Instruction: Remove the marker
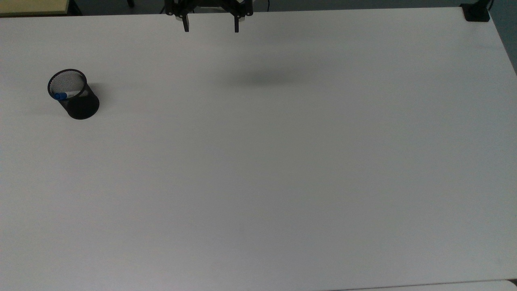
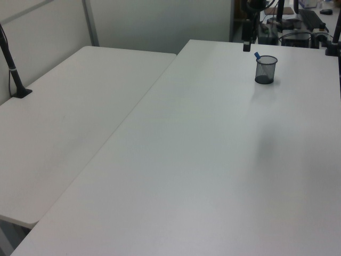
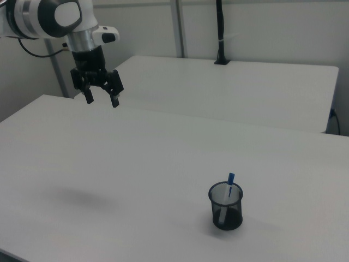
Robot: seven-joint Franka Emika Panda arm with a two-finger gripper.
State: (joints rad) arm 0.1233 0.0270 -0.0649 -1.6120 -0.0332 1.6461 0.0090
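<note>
Gripper (image 3: 102, 100) hangs high above the table (image 3: 136, 164), fingers spread wide and empty, well apart from the marker (image 3: 230, 182) leaning in its mesh cup (image 3: 226, 207) — an off-centre descent could clip the rim and tip it.

No text, label, brand, number or sign can be read anywhere in these views: the tabletop (image 1: 282, 161) is plain white, and the marker (image 3: 229, 185) and the black mesh cup (image 3: 226, 207) carry no legible print.
</note>
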